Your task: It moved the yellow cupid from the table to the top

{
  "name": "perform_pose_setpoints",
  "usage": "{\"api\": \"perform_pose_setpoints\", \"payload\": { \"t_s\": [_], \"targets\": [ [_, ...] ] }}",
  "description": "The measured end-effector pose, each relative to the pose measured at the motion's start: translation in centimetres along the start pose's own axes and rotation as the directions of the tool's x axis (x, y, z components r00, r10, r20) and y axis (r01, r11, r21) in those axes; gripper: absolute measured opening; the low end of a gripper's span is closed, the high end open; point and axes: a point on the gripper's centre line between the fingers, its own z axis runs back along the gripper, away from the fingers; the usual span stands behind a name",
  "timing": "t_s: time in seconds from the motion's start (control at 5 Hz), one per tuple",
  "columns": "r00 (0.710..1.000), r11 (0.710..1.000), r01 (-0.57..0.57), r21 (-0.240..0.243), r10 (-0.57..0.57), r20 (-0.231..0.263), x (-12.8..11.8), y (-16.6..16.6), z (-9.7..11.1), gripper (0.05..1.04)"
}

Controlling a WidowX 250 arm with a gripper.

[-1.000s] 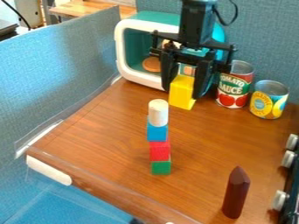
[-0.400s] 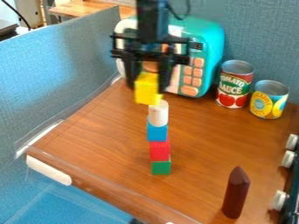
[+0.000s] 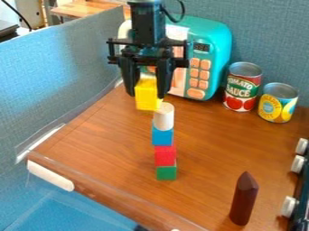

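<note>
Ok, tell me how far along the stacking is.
The green, red and blue blocks and white cylinder already stand stacked. In hand is the yellow block, held between the gripper's fingers near the cylinder's top. Setting it down there and letting go seem left.

Tall can point(image 3: 242, 87): label reads "TOMATO SAUCE", in pale capitals on green. Shorter can point(image 3: 278, 103) beside it: label carries lettering, not legible with certainty. Teal toy microwave point(image 3: 219, 54): dark display point(image 3: 201, 47) bears digit-like marks, too small to read
</note>
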Motion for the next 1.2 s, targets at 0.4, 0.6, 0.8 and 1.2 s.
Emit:
{"api": "perform_pose_setpoints", "payload": {
  "t_s": [0.4,0.6,0.8,1.2],
  "targets": [
    [0.999,0.999,0.034,0.037,-0.033,-0.018,1.4,-1.3,-0.2,0.576],
    [0.999,0.998,0.041,0.048,-0.04,-0.008,2.2,-2.0,0.2,0.576],
    [1.0,0.998,0.016,0.054,-0.015,-0.024,2.7,-2.1,0.0,0.575],
    [0.999,0.998,0.023,0.066,-0.021,-0.035,2.6,-1.6,0.0,0.576]
  ]
}}
